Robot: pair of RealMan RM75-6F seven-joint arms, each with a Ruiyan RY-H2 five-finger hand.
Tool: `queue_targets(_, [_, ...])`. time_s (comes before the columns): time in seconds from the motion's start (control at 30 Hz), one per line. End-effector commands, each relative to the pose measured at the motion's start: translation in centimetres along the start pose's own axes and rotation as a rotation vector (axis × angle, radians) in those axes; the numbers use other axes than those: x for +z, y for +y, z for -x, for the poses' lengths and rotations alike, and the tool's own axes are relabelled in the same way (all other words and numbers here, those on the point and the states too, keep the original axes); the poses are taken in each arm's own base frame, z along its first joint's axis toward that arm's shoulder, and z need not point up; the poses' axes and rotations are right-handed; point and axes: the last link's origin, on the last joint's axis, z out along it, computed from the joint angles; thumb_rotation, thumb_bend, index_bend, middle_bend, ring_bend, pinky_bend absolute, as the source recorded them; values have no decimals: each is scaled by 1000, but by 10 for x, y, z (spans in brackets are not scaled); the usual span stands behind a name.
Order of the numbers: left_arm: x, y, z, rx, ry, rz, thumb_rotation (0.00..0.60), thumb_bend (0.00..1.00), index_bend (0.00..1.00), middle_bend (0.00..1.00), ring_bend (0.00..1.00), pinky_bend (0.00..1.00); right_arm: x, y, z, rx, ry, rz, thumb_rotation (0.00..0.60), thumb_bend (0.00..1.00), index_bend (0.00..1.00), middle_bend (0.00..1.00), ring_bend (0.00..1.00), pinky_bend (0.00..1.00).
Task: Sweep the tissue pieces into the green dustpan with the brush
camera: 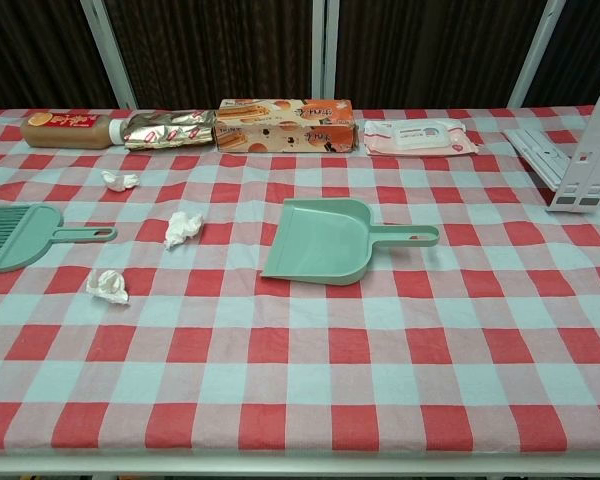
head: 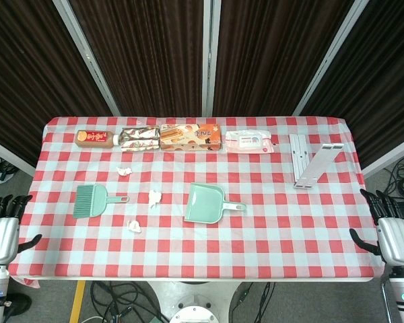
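Green brush first, dustpan second

Green plastic was what I had to reach for, and nothing was in hand yet. My left hand (head: 1,232) hung off the table's left edge, fingers spread apart and holding nothing; the chest view did not show it at all. Nearest it lay the brush (head: 90,201), flat on the checked tablecloth (head: 256,249), bristles toward me on the left and its handle pointing right, toward the middle of the table. I judged the handle the part to take, and the left hand the one to take it, coming in low from the side so the fingers could close round the handle without pushing the brush away.

Three tissue pieces sat just right of the brush: one (head: 124,171) further back, one (head: 155,198) beside the handle's tip, one (head: 133,227) nearest the front edge. All lay between brush and dustpan (head: 205,204), which favoured short strokes to the right.

That dustpan rested with its wide mouth facing left and its handle out to the right. I reckoned it needed pinning by the handle, or a light stroke would shove it along the cloth.

My right hand (head: 392,232) waited off the right edge, fingers likewise apart and empty, well apart from the dustpan
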Motion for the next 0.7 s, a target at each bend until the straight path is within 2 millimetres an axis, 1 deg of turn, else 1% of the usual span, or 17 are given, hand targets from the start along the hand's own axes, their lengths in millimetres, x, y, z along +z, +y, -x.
queue_targets(0.03, [-1, 0, 0, -8, -1, 2, 600, 64, 178, 171, 109, 120, -1, 0, 1, 1, -2, 1, 600, 216, 46, 117, 0, 59])
queue_targets(0.23, [-2, 0, -1, -18, -12, 11, 600, 64, 178, 171, 109, 120, -2, 0, 1, 4, -5, -2, 600, 217, 46, 117, 0, 59])
queue_targets(0.4, [5, 6, -4, -18, -4, 53, 600, 64, 178, 171, 110, 121, -3, 0, -3, 2, 9, -7, 600, 217, 46, 119, 0, 58])
queue_targets(0.5, [21, 15, -11, -35, 3, 117, 600, 64, 179, 171, 114, 127, -1, -1, -6, -5, 16, -13, 600, 217, 46, 119, 0, 59])
queue_targets(0.57, [35, 23, -15, -15, 3, 170, 600, 63, 188, 171, 155, 141, 0, -2, -8, -9, 21, -21, 600, 217, 46, 120, 0, 59])
queue_targets(0.6, [42, 27, -17, -2, 2, 194, 600, 64, 198, 173, 192, 160, 1, -3, -9, -11, 22, -23, 600, 217, 46, 121, 0, 59])
queue_targets(0.63, [49, 32, -18, 9, 1, 218, 600, 63, 211, 177, 230, 192, 1, -3, -9, -13, 22, -25, 600, 218, 46, 121, 0, 59])
queue_targets(0.7, [66, 45, -18, 27, -9, 268, 600, 62, 243, 195, 299, 297, 2, -4, -11, -19, 24, -26, 600, 218, 46, 121, 0, 59])
